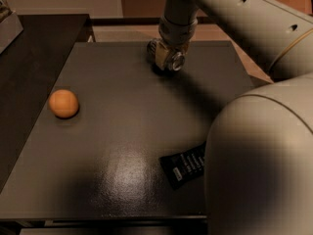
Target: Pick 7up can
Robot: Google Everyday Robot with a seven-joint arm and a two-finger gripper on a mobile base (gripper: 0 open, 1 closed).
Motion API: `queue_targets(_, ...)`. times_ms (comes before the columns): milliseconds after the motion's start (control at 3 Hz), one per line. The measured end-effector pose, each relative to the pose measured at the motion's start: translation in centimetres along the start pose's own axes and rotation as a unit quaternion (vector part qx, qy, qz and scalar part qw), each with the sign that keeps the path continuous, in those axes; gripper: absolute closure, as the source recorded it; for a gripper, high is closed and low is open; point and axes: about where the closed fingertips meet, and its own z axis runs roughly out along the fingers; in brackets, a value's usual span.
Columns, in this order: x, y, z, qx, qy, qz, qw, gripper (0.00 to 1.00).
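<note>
The 7up can (174, 61) is a small silvery can lying on its side at the far middle of the dark table (112, 131), its shiny round end facing me. My gripper (166, 58) reaches straight down from the arm's wrist (178, 21), and its pale fingers (158, 54) are closed around the can's body. The can sits at or just above the table surface, with a dark shadow under it.
An orange fruit (63, 103) lies at the table's left. A black snack wrapper (185, 164) lies near the front right, partly behind my large pale arm housing (264, 160). A darker counter (29, 58) adjoins the table on the left.
</note>
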Motion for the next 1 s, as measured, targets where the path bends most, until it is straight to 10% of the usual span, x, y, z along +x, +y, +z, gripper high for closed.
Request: queue_targets(1000,2.3,0.5,-9.6,0.053,-0.087,-0.07,0.9924,1.0)
